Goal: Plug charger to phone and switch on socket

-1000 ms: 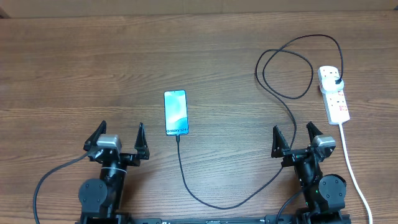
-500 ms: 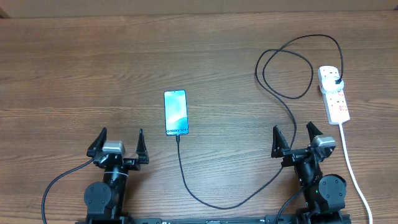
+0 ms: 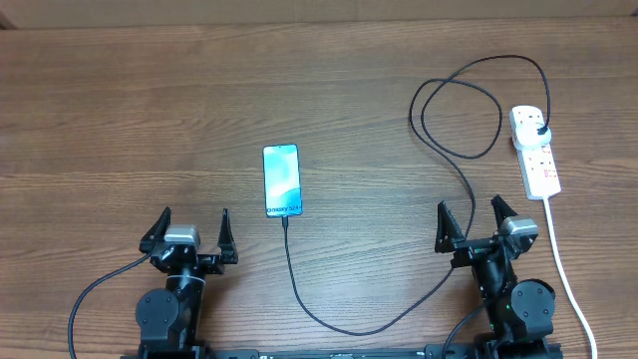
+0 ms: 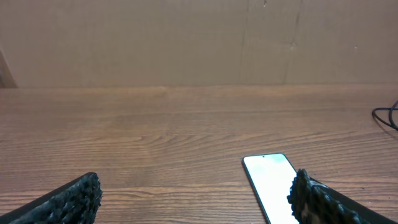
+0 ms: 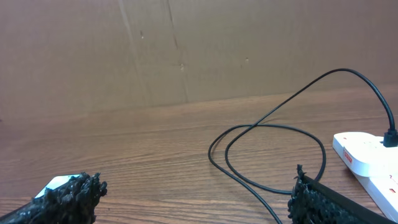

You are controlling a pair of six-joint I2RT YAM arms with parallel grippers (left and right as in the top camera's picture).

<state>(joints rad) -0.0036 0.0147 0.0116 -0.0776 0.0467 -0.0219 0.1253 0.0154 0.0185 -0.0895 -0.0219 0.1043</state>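
Note:
The phone [image 3: 281, 180] lies flat mid-table with its light blue screen up. The black charger cable [image 3: 299, 289] meets the phone's near edge, curves along the front, loops at the right [image 3: 459, 115], and ends in a black plug [image 3: 539, 130] seated in the white socket strip [image 3: 538, 165]. My left gripper [image 3: 192, 221] is open near the front, left of the phone and holding nothing. My right gripper [image 3: 469, 211] is open too, just left of the strip. The left wrist view shows the phone [image 4: 270, 183] beside my right finger [image 4: 311, 198]. The right wrist view shows cable loops [image 5: 273, 127] and the socket [image 5: 367, 155].
The strip's thick white cord [image 3: 558, 259] runs down the right side past my right arm to the table's front edge. A brown cardboard wall [image 4: 186, 37] stands behind the wooden table [image 3: 150, 100].
The left gripper came down a little about a second ago, then stayed still. The right arm, phone and cable have not moved.

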